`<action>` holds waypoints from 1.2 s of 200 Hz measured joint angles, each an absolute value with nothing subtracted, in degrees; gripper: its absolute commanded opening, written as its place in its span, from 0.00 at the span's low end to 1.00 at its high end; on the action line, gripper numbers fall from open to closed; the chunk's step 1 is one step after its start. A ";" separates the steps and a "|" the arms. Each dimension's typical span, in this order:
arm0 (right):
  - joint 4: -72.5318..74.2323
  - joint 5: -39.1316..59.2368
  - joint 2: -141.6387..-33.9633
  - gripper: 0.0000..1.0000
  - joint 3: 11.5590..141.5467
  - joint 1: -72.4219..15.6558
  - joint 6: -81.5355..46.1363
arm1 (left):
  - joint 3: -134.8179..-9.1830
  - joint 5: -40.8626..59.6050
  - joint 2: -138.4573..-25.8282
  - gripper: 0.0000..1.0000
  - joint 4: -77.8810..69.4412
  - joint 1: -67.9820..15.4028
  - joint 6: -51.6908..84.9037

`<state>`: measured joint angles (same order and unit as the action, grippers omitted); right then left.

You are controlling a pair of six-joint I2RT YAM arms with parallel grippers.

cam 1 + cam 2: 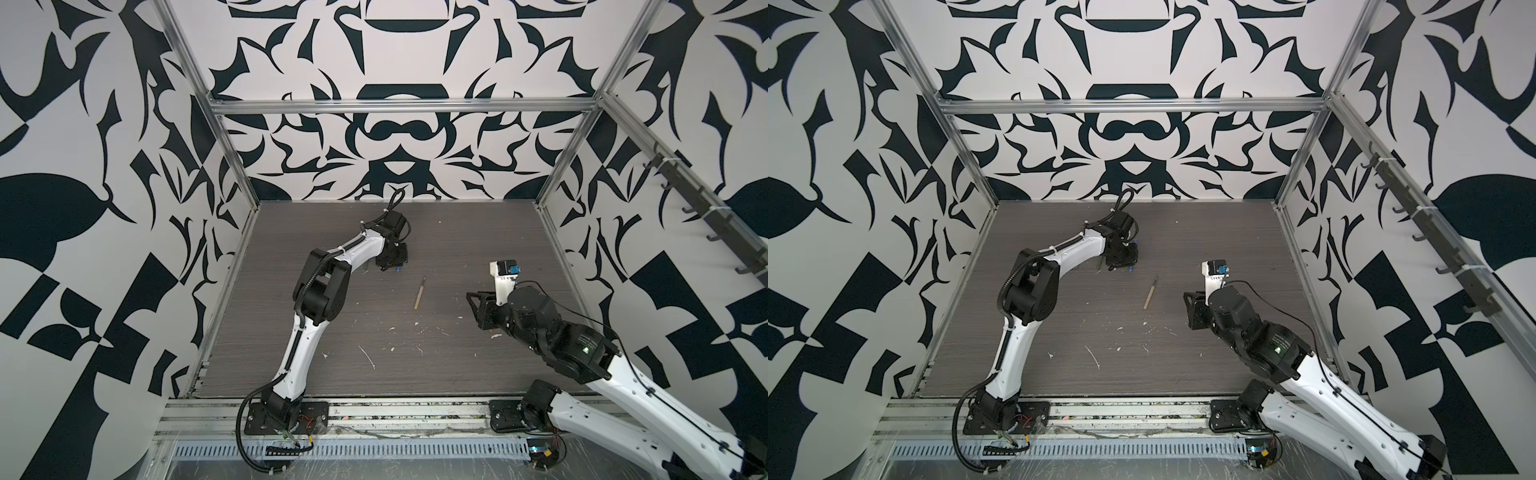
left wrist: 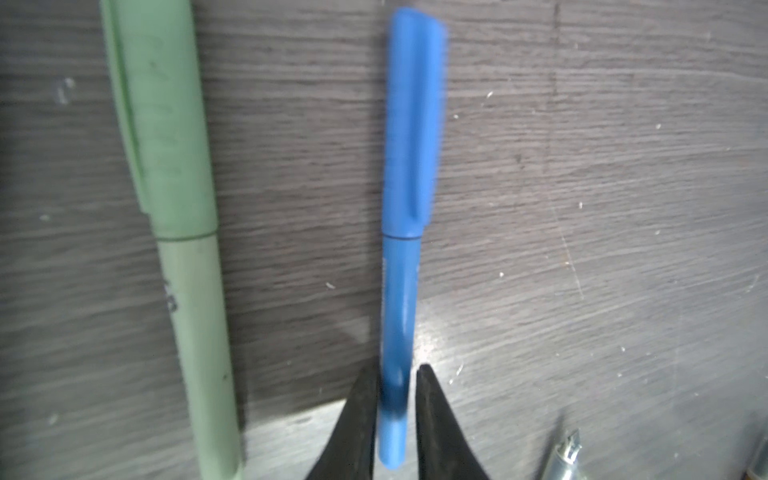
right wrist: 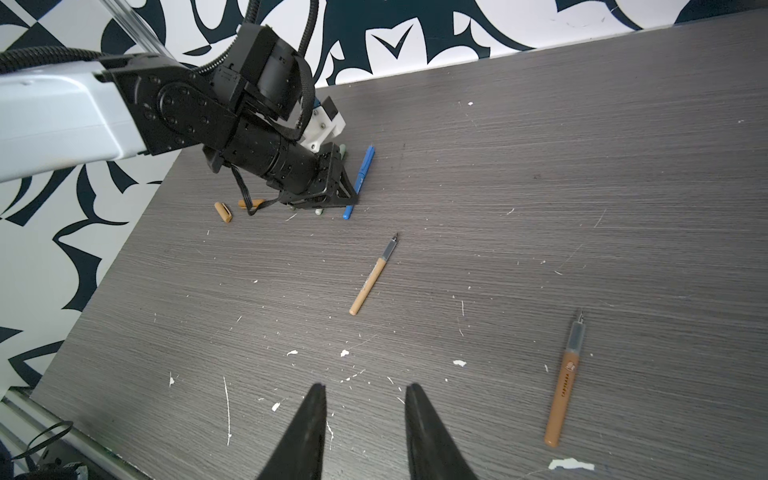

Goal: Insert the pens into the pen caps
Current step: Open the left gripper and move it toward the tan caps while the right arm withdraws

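Blue pen (image 2: 401,291), capped, lies flat on table (image 2: 582,249) beside pale green pen (image 2: 183,291). Left gripper (image 2: 397,368) low, fingers (image 2: 361,424) flanking it; gripping or slack, unclear. Right gripper (image 3: 365,385) hovers at right, jaws apart, empty.

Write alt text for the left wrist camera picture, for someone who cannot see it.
A capped blue pen lies on a grey wood-grain table, its back end between the two black tips of the left tool. A capped pale green pen lies alongside it, not touching.
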<state>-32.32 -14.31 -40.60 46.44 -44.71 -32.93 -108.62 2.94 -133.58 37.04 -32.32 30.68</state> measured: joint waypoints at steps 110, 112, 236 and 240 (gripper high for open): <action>-32.36 -14.20 -41.34 0.35 46.44 -44.71 -33.06 | -103.09 6.37 -120.86 0.42 38.76 -31.62 25.96; -32.34 -14.17 -41.45 0.35 46.44 -44.71 -33.06 | -102.65 6.52 -119.90 0.42 38.61 -31.51 25.78; -30.70 -9.63 -44.80 0.41 46.44 -44.71 -33.06 | -90.41 10.20 -111.68 0.52 35.94 -1.17 24.97; -30.63 -9.43 -44.75 0.41 46.44 -44.71 -33.06 | -90.83 10.37 -112.53 0.52 36.10 -1.19 24.86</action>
<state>-30.63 -9.43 -44.75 46.44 -44.71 -33.06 -90.83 10.37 -112.53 36.10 -1.19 24.86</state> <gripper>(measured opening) 0.400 0.516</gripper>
